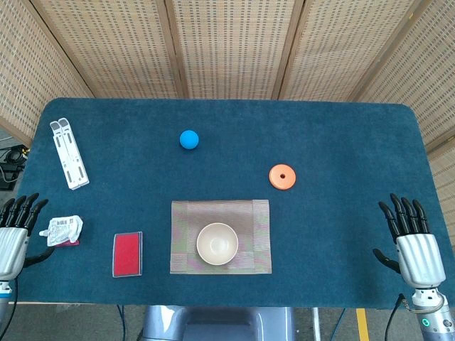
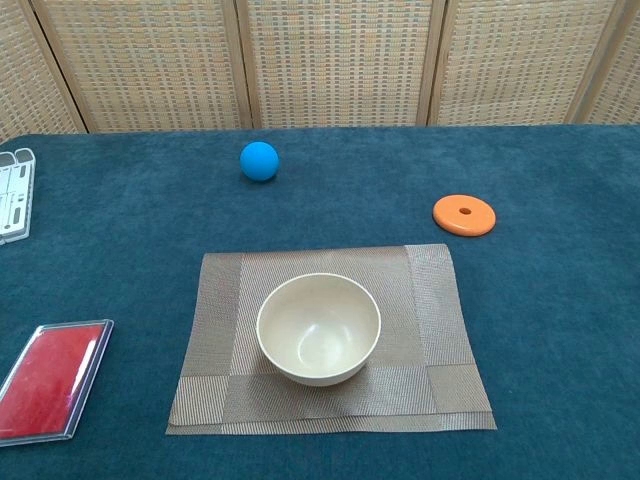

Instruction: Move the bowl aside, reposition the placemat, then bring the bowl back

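Note:
A cream bowl (image 1: 217, 244) (image 2: 318, 328) stands empty on the woven grey-brown placemat (image 1: 254, 220) (image 2: 430, 290), a little toward its near side. The placemat lies flat at the near middle of the blue table. My left hand (image 1: 14, 231) hovers at the table's near left edge with its fingers apart and nothing in it. My right hand (image 1: 412, 241) is at the near right edge, fingers spread, holding nothing. Both hands are far from the bowl and show only in the head view.
A red card in a clear case (image 1: 128, 253) (image 2: 50, 378) lies left of the placemat, with a crumpled white packet (image 1: 64, 229) further left. A white rack (image 1: 69, 153) (image 2: 12, 190), a blue ball (image 1: 189, 139) (image 2: 259, 160) and an orange disc (image 1: 282, 177) (image 2: 464, 214) lie farther back.

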`<state>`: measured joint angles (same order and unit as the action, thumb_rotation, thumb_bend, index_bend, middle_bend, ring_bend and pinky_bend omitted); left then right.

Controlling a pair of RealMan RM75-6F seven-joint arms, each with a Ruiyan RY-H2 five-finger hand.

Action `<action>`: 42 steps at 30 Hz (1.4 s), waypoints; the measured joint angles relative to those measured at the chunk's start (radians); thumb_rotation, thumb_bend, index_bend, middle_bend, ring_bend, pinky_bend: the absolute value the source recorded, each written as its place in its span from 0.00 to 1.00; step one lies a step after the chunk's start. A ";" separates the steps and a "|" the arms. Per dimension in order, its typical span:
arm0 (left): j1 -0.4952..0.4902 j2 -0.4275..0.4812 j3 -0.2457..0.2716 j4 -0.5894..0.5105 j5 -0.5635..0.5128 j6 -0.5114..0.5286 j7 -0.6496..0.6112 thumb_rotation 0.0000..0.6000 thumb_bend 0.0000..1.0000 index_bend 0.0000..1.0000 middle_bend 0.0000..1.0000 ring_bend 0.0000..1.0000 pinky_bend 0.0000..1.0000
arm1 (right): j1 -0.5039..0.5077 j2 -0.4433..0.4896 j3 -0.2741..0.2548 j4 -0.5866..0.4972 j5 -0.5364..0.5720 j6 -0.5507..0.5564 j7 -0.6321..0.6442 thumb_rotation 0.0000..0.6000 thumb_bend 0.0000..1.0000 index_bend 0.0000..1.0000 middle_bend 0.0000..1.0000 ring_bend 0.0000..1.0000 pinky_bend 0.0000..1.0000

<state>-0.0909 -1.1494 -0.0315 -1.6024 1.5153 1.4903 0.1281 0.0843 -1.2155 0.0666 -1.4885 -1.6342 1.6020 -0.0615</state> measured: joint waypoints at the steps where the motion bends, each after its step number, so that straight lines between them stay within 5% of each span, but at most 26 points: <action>1: -0.002 0.004 0.003 -0.008 -0.003 -0.004 0.010 1.00 0.09 0.00 0.00 0.00 0.00 | 0.000 0.004 -0.002 -0.005 0.002 -0.003 -0.003 1.00 0.07 0.05 0.00 0.00 0.00; 26: -0.023 -0.024 0.025 -0.017 0.056 -0.019 0.064 1.00 0.09 0.01 0.00 0.00 0.00 | -0.008 0.031 0.001 -0.035 0.014 0.004 0.027 1.00 0.07 0.04 0.00 0.00 0.00; 36: -0.125 -0.053 0.013 -0.098 0.156 -0.100 0.173 1.00 0.24 0.41 0.00 0.00 0.00 | -0.014 0.053 0.007 -0.051 0.024 0.014 0.067 1.00 0.07 0.04 0.00 0.00 0.00; 42: -0.215 -0.119 0.008 -0.140 0.189 -0.236 0.284 1.00 0.26 0.46 0.00 0.00 0.00 | -0.018 0.074 0.016 -0.060 0.041 0.016 0.107 1.00 0.07 0.04 0.00 0.00 0.00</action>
<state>-0.3059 -1.2689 -0.0238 -1.7422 1.7044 1.2539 0.4125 0.0660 -1.1414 0.0830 -1.5487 -1.5927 1.6180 0.0456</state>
